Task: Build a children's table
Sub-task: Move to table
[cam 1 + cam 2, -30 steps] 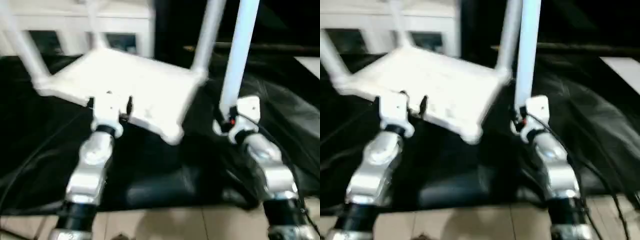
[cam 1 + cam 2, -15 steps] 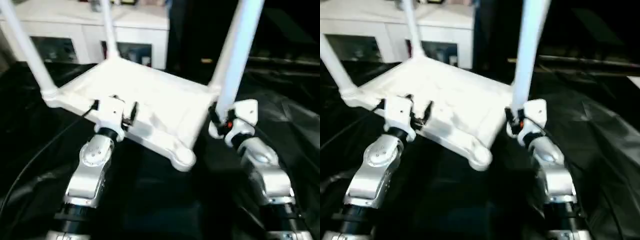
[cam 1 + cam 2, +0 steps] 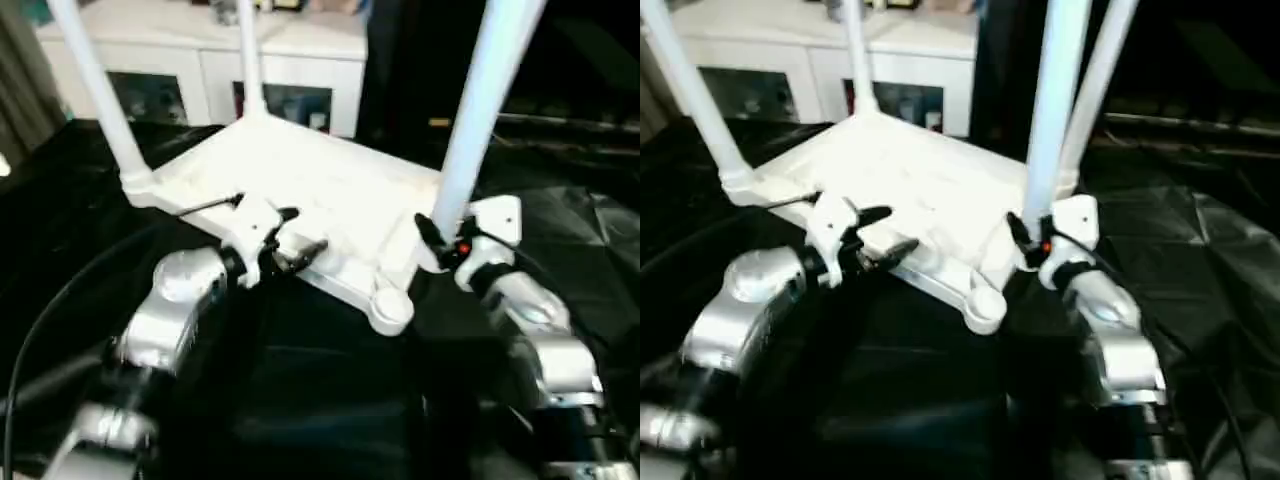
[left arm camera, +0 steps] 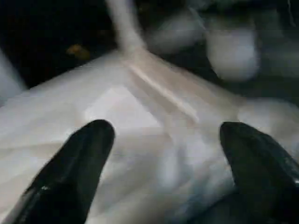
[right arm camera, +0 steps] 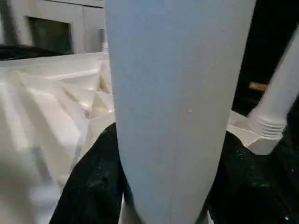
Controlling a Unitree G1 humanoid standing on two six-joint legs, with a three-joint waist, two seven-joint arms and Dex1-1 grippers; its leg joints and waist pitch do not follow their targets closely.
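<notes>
The white tabletop (image 3: pixel 320 180) lies upside down on the black-covered work table (image 3: pixel 590 230). Three white legs stand in its corner sockets: a left one (image 3: pixel 100 90), a back one (image 3: pixel 250 50) and a far right one (image 3: pixel 1102 70). The near corner socket (image 3: pixel 392 310) holds no leg. My right gripper (image 3: pixel 440 235) is shut on a fourth leg (image 3: pixel 482 110), held upright just right of that near corner; it shows close up in the right wrist view (image 5: pixel 177 93). My left gripper (image 3: pixel 300 232) is open over the tabletop's near rim, fingers (image 4: pixel 88 144) spread with nothing gripped.
A white cabinet with glass doors (image 3: pixel 200 60) stands behind the work table. A black cable (image 3: pixel 40 320) loops across the cover at the left. The cover is wrinkled at the right (image 3: pixel 1220 250).
The head view has tilted. My left gripper has turned sideways and opened off the tabletop's near rim, its forearm swinging left. The right gripper still holds the leg beside the near corner.
</notes>
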